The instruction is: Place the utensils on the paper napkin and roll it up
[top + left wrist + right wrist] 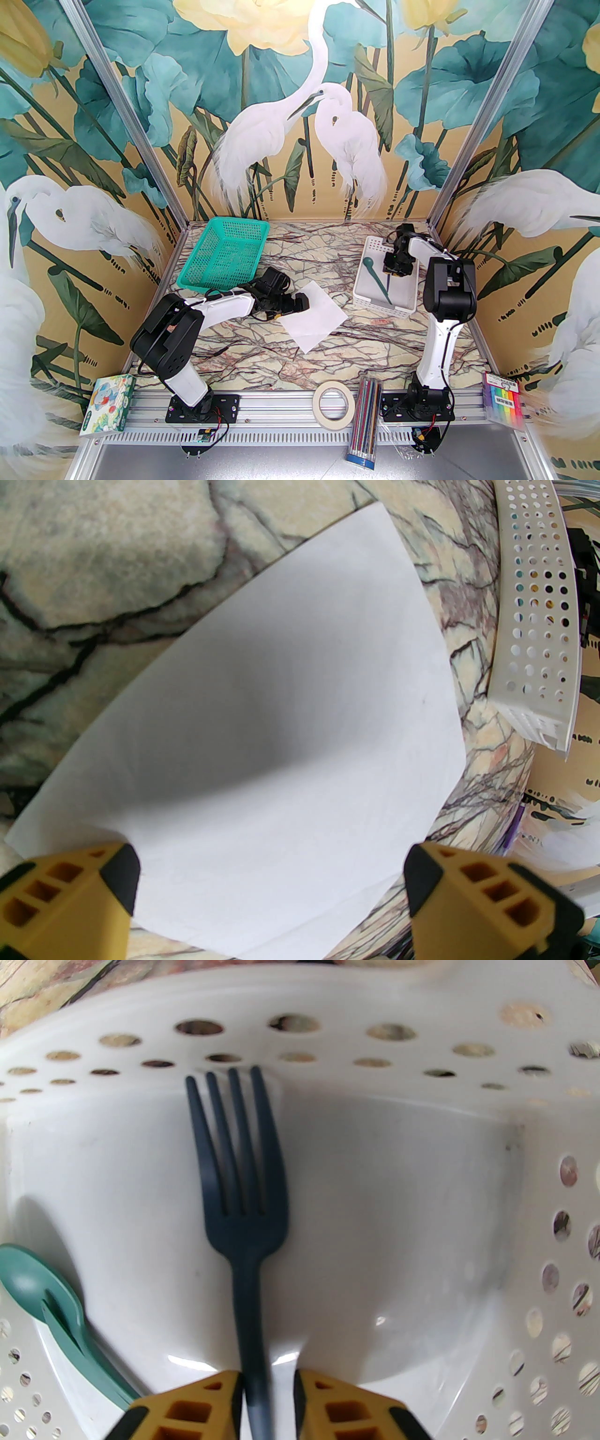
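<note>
2 right hand (267, 1396) fingers (197, 1410) are flanking the fork (243, 1194) handle in the perforated basket (328, 1021); whether clamped, I cannot tell. Tines touching the wall are risking a snag. Over the napkin (262, 714) on the worktop (93, 573), the left hand (272, 883) is hovering released.

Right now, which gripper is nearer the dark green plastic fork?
Right. Right gripper straddles the fork handle in the white perforated basket; left gripper hovers over the white paper napkin.

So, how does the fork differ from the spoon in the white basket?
The fork is darker, almost navy; the spoon is lighter green. The fork's handle lies between the jaws of the right gripper; the spoon lies free beside it. Both are slim and lie in the white basket.
</note>
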{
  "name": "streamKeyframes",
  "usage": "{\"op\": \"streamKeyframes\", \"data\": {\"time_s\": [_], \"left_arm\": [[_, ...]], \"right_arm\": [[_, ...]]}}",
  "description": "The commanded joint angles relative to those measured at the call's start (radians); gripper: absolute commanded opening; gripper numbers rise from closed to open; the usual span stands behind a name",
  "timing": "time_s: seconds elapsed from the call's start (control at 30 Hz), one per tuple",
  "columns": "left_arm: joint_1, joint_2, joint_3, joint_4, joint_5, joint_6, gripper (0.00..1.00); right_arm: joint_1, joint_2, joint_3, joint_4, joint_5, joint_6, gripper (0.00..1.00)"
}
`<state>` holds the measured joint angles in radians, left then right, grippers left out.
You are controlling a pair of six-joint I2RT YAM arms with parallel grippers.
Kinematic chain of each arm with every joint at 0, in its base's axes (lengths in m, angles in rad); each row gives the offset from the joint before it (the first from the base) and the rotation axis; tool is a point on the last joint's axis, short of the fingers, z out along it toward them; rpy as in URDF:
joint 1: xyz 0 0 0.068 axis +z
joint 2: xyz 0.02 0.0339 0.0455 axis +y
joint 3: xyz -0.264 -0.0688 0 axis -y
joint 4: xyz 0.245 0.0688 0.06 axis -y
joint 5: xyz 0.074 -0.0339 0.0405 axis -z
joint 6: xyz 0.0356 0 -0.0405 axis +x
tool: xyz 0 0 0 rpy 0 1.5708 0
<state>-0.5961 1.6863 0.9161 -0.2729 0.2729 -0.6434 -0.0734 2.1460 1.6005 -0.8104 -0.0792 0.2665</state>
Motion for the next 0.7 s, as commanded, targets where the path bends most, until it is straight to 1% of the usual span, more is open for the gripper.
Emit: {"op": "streamKeyframes", "data": {"time_s": [0.0, 0.33, 0.67], "left_arm": [[-0.004, -0.002, 0.016, -0.043, -0.022, 0.004, 0.99], [-0.002, -0.013, 0.011, -0.027, -0.01, -0.006, 0.99], [-0.003, -0.059, 0.004, 0.011, 0.018, -0.027, 0.99]], "right_arm": [[-0.001, 0.014, -0.024, -0.008, -0.016, -0.01, 0.21], [0.0, -0.038, -0.041, 0.003, -0.009, -0.014, 0.17], [0.001, -0.134, -0.071, -0.004, -0.007, -0.021, 0.17]]}}
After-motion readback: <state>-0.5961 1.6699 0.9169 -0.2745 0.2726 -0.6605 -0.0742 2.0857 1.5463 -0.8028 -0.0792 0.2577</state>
